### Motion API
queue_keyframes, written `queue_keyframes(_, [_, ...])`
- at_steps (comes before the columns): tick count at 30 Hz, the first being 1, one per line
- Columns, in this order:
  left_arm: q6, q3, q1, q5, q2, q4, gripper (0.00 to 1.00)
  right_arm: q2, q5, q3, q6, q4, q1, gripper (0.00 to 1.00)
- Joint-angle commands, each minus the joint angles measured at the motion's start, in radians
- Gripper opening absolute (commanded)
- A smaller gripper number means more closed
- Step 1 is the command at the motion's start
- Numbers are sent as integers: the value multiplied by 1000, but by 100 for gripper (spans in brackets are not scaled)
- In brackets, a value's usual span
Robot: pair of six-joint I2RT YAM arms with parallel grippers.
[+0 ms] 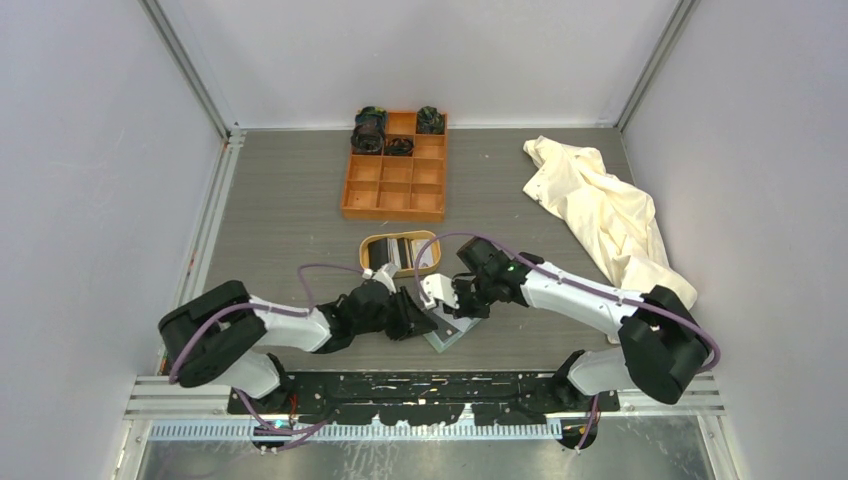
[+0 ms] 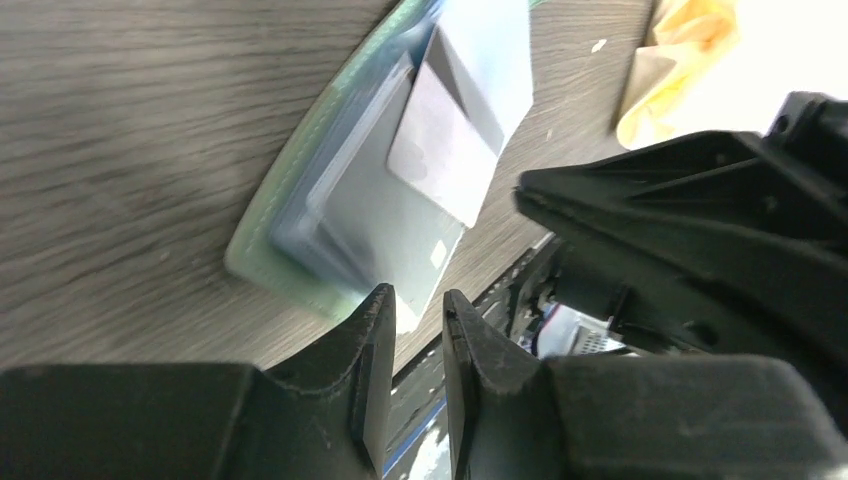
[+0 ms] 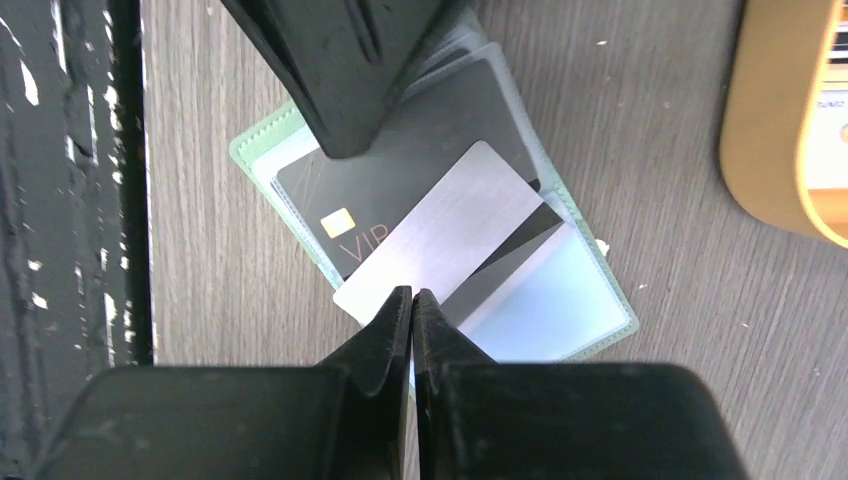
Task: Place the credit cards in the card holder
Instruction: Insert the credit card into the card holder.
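The sage-green card holder (image 3: 252,152) lies open on the table in front of the arm bases (image 1: 452,336). A dark card marked VIP (image 3: 400,175) sits in its left pocket. The right pocket (image 3: 560,305) is pale blue. My right gripper (image 3: 412,293) is shut and empty, just above a silver-white card (image 3: 450,235), which lies slanted across the holder. My left gripper (image 2: 415,292) has its jaws a little apart and empty, with its tips on the holder's near edge (image 2: 262,262). In the right wrist view its fingers (image 3: 340,70) press the holder's left end.
An oval tan wooden tray (image 1: 372,250) holding more cards stands just behind the holder. An orange nine-compartment box (image 1: 395,185) with dark items in its back cells is further back. A cream cloth (image 1: 600,215) lies at the right. A black metal rail (image 1: 420,385) runs along the near edge.
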State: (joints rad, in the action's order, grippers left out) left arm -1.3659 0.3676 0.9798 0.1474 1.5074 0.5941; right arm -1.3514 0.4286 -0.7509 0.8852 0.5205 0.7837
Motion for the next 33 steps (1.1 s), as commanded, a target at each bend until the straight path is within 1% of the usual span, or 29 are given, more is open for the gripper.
queue_keyframes(1, [118,-9,3,-77,-136,-268,24,47,135,-47,-111,-30,-21,9])
queue_keyframes(2, [134,-8,3,-89,-163,-313,24,37,147,-52,-142,-44,-20,9])
queue_keyframes(4, [156,-12,3,-111,-211,-336,22,8,150,-65,-209,-80,-17,9])
queue_keyframes(9, [161,-32,3,-132,-247,-274,18,-59,125,-82,-290,-136,17,8])
queue_keyframes(13, [151,-42,3,-130,-208,-170,16,-104,43,-88,-341,-181,40,8])
queue_keyframes(21, [128,-36,-1,-114,-97,18,13,-144,-8,-102,-353,-191,70,8])
queue_keyframes(24, [128,-28,-3,-114,-86,41,12,-159,-21,-106,-354,-189,72,8])
queue_keyframes(29, [137,-19,-6,-135,-94,33,11,-175,-51,-111,-360,-190,71,7])
queue_keyframes(33, [137,-18,-11,-138,-61,53,11,-193,-70,-114,-362,-188,70,7])
